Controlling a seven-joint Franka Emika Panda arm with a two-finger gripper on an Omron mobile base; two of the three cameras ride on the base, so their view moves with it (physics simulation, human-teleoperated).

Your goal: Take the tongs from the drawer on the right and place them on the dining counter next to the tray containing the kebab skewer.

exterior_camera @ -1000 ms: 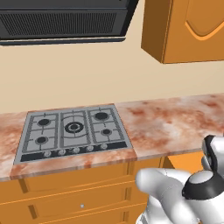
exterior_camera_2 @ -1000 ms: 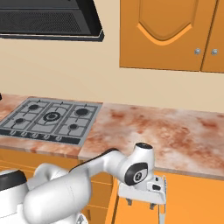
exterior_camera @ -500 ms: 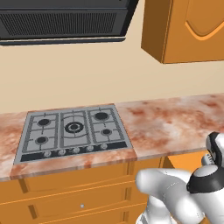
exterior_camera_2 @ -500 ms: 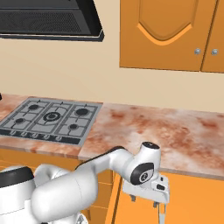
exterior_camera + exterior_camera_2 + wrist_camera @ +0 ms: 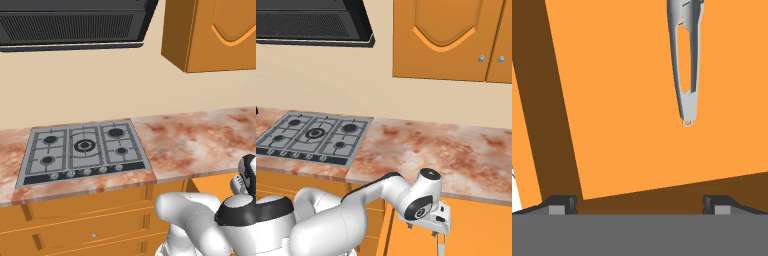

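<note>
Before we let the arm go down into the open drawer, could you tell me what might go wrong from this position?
In the hand view the tongs lie near the top edge, well off the line between the open fingertips, so a straight descent would likely miss them.

The drawer wall sits close under the fingertips, so they may strike it.

The tongs are slim and lie flat on the drawer floor, so the grip could slip.

Tongs (image 5: pixel 686 60) lie in drawer (image 5: pixel 627 100), w/ fingers (image 5: pixel 562 202) above.
</note>
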